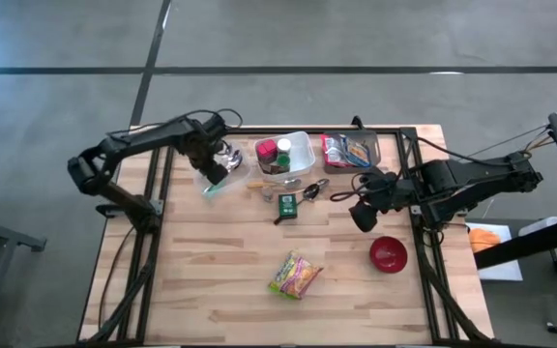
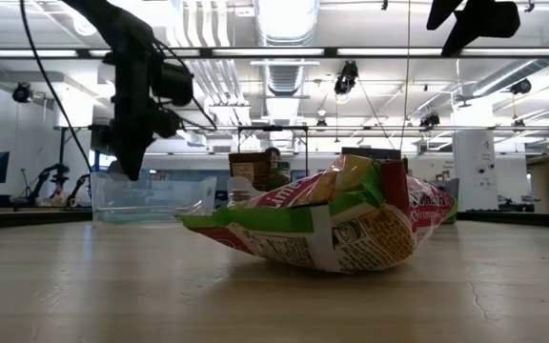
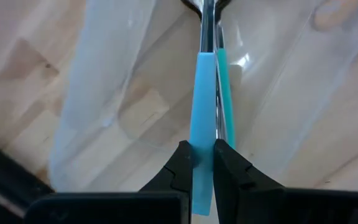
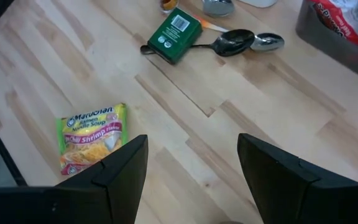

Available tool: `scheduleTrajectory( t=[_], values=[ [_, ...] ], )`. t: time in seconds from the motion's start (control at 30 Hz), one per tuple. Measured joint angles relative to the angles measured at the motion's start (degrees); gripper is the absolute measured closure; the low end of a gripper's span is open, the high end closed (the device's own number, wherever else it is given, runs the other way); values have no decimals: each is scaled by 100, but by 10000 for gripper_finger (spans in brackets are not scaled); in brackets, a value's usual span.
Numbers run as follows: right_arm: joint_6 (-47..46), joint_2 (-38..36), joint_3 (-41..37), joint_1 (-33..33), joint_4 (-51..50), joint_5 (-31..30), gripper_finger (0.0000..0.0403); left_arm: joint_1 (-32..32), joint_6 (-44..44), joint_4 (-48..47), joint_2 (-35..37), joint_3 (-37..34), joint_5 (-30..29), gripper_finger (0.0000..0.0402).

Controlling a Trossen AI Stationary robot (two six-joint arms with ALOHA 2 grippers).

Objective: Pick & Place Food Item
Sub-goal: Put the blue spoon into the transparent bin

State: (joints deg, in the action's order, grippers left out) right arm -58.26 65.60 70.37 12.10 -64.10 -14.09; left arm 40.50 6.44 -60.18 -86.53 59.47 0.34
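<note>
Looking down at the wooden surface [image 1: 220,280], I've got the ramen noodle packet [image 1: 295,275] lying flat near the front middle, well apart from the bins and clutter at the back. That's the food item I'd go for. It looks light and crinkly, puffed up in the middle with a brittle noodle block inside, so I reckon it'll slide if nudged and crack if squeezed hard. Best bet is pinching across a narrow side or a sealed end flap, not crushing the belly.

My left claw [image 3: 202,163] is clamped shut on the blue handle of a utensil in a clear plastic container [image 1: 213,182] at the back left, pointing straight down. My right claw [image 4: 191,155] hangs above the surface with its jaws apart and nothing between them, packet in sight below, near a red bowl [image 1: 388,254].
</note>
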Motion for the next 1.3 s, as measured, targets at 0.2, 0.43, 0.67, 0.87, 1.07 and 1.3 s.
scheduleTrajectory(
  t=[0.2, 0.43, 0.67, 0.87, 1.07, 1.3],
  values=[
    [-57, 4, -2, 0, 2, -2, 158, -89, -25, 500, -301, -211, 166, 377],
    [-179, 9, -10, 0, 3, -96, 158, -76, -68, 833, -601, -291, 273, 377],
    [-181, 9, -11, 0, 4, -109, 158, -65, -31, 823, -1019, -260, 290, 377],
    [-242, 9, -11, 0, 5, -109, 158, -65, 45, 860, -1020, -269, 306, 377],
    [-279, 9, -11, 0, 4, -107, 158, -65, 88, 867, -1016, -276, 291, 377],
    [-324, 9, -20, 2, 4, -107, 158, -67, 107, 888, -1040, -295, 277, 317]
  ],
)
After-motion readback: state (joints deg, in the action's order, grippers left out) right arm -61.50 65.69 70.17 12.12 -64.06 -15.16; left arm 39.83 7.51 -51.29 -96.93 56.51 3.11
